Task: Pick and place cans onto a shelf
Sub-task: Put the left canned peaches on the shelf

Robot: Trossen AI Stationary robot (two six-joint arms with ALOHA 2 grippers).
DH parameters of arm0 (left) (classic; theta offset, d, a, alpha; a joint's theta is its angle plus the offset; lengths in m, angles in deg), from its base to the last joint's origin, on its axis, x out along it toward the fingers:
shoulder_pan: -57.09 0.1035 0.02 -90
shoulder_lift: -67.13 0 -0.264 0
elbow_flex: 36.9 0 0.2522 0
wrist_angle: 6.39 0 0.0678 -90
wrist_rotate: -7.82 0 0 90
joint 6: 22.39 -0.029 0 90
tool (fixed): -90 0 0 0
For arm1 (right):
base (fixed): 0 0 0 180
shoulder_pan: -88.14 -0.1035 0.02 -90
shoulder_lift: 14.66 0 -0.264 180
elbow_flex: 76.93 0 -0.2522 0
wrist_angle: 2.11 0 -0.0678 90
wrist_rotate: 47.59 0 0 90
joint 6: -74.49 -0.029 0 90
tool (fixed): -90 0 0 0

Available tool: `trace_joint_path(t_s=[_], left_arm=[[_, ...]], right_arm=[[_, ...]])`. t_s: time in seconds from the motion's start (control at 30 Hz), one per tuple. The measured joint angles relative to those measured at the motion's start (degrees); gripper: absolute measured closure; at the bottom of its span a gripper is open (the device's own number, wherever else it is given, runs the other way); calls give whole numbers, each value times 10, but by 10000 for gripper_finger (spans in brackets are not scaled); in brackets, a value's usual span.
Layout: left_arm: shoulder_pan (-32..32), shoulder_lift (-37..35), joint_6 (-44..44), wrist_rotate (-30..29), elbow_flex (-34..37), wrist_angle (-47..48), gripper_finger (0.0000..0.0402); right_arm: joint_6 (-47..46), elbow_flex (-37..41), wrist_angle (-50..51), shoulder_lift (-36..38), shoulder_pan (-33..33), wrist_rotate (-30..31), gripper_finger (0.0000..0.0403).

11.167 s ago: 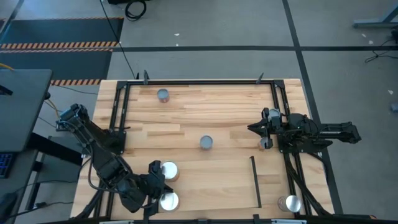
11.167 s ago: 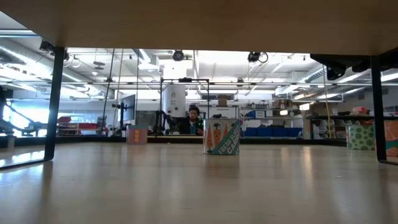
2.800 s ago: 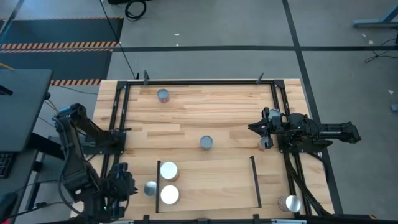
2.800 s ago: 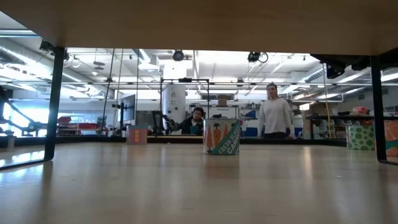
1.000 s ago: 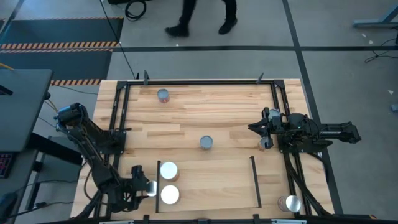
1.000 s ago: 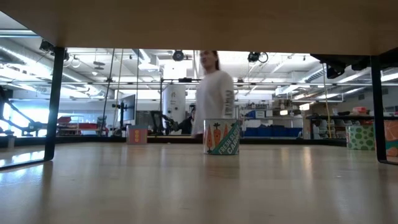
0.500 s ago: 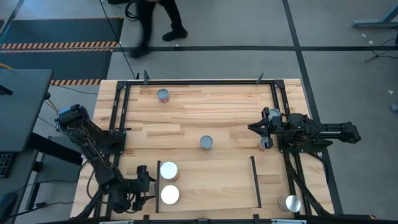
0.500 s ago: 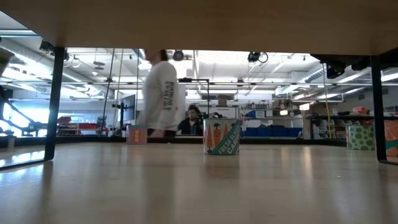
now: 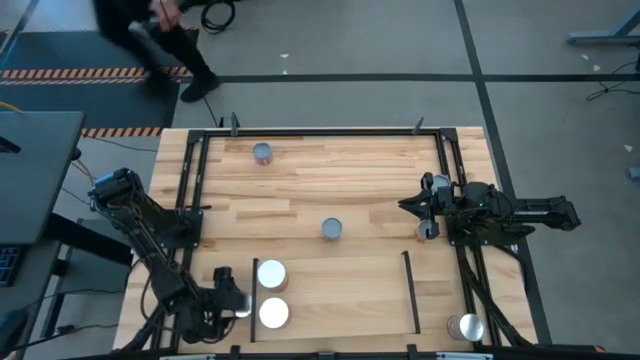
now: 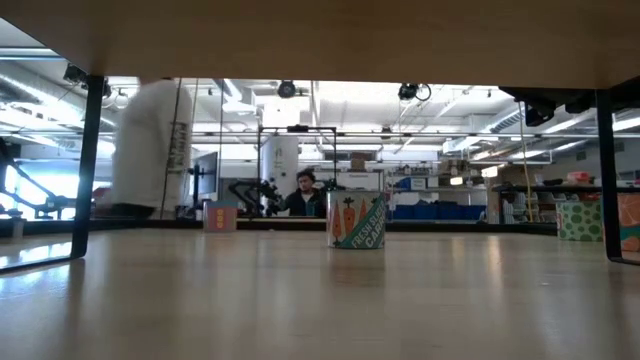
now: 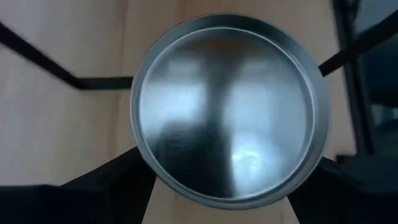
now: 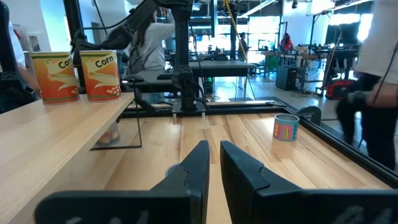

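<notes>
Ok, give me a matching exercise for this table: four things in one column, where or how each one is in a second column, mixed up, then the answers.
Things:
1. left gripper
2. right gripper
3. two white-topped cans
4. carrot-label can

Places or states:
A. stands alone in the middle of the table
B. shut and empty, at the table's right side
C. on the shelf, next to its left rail
D. fingers on either side of a silver-topped can, at the near left corner

Pairs: 1-D, 2-B, 3-C, 4-A
</notes>
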Motion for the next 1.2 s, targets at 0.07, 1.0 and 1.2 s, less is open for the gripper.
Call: trace_joint_path(t_s=[0.07, 1.0, 1.2], left_arm=[[-3, 0, -3, 11, -10, 27, 87], [-40, -4, 70, 82, -16, 40, 36], [-30, -4, 47, 51, -16, 12, 36]], right_arm=[[0, 0, 0, 0, 0, 0, 356], [0, 0, 0, 0, 0, 0, 356], [0, 0, 0, 0, 0, 0, 356]])
